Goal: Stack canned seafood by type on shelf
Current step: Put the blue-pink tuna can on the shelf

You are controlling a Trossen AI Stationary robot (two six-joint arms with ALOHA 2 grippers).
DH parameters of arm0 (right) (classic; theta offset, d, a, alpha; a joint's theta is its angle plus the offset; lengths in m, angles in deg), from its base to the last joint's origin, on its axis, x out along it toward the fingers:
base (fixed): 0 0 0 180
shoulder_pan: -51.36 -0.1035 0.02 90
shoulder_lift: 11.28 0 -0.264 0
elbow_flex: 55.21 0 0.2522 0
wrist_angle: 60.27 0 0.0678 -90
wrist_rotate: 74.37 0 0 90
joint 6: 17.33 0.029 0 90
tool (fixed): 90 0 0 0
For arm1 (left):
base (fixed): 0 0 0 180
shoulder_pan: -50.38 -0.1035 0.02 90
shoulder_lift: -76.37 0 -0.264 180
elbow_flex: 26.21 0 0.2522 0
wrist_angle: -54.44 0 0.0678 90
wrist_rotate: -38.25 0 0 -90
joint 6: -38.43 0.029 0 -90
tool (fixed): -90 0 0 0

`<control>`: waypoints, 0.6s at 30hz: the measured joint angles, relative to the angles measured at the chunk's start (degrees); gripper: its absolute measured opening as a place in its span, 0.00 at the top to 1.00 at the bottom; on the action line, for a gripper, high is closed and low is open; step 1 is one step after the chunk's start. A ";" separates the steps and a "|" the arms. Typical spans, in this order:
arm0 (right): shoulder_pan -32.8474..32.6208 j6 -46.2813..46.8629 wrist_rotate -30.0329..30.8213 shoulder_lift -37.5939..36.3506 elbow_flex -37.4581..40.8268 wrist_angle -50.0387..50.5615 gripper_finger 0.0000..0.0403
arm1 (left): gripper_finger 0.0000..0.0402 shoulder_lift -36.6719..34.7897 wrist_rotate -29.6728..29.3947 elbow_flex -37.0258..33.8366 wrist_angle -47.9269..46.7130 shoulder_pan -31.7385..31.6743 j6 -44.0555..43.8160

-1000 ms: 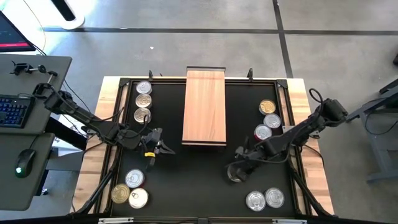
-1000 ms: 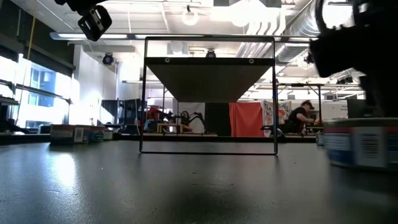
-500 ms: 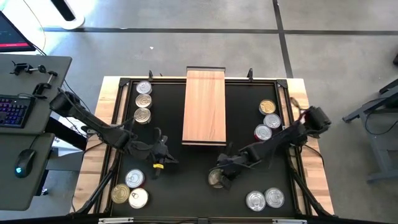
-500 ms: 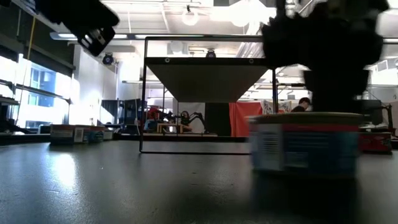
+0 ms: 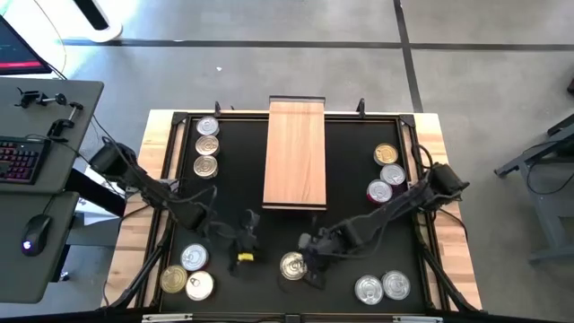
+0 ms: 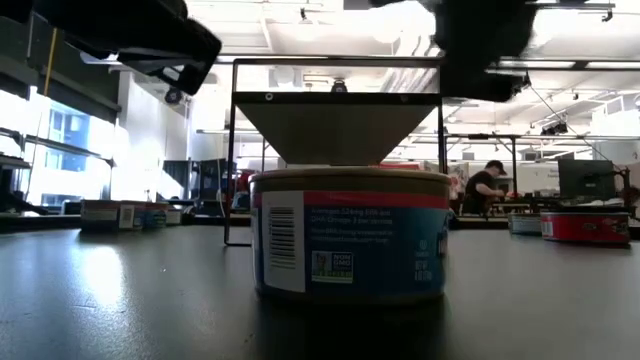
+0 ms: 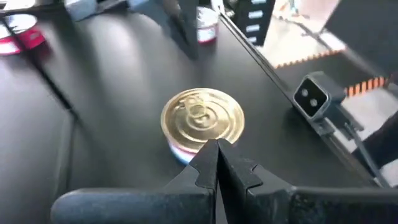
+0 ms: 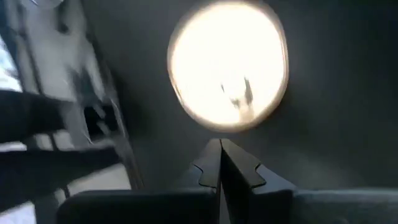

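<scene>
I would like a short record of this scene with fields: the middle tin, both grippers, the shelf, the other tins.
middle tin: gold-lidded tin upright on the black table, near the front edge
right gripper: shut, beside that tin, holding nothing
left gripper: shut, on the tin's other side, empty
shelf: wooden board, no tins on it
other tins: four groups of two or three near the table corners

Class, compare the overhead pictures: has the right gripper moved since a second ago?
Yes. The right gripper, shut, has swung left and toward the table's near edge, judged against the shelf, behind a tin.
</scene>
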 joint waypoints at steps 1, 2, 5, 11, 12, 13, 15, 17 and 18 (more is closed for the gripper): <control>-0.81 1.44 0.04 -0.26 1.11 -0.16 1.00 | 1.00 1.68 -0.92 1.05 -0.04 0.45 0.33; -1.67 3.11 0.02 -0.62 2.50 -1.39 1.00 | 1.00 3.43 -1.90 2.13 -0.10 0.82 0.41; -4.15 8.59 0.16 -1.03 7.34 -7.00 1.00 | 1.00 8.50 -5.96 5.67 -0.19 1.45 0.42; -6.92 16.60 4.56 -0.89 18.28 -23.89 1.00 | 1.00 16.11 -9.38 13.49 -0.64 1.46 -2.15; -7.17 17.11 5.99 -0.89 19.69 -25.70 1.00 | 1.00 17.10 -8.80 14.43 -0.96 1.51 -3.23; -7.23 17.21 7.52 -0.89 20.84 -27.30 1.00 | 1.00 17.83 -8.20 15.17 -2.01 1.69 -4.25; -7.23 17.22 11.18 -0.89 22.43 -29.71 1.00 | 1.00 19.12 -7.87 16.64 -4.58 2.17 -5.80; -7.08 17.21 13.68 -0.91 23.56 -32.34 1.00 | 1.00 19.64 -9.10 17.61 -7.01 2.73 -7.18; -6.84 17.15 14.45 -0.91 23.99 -33.63 1.00 | 1.00 19.81 -10.02 18.04 -7.84 2.86 -7.66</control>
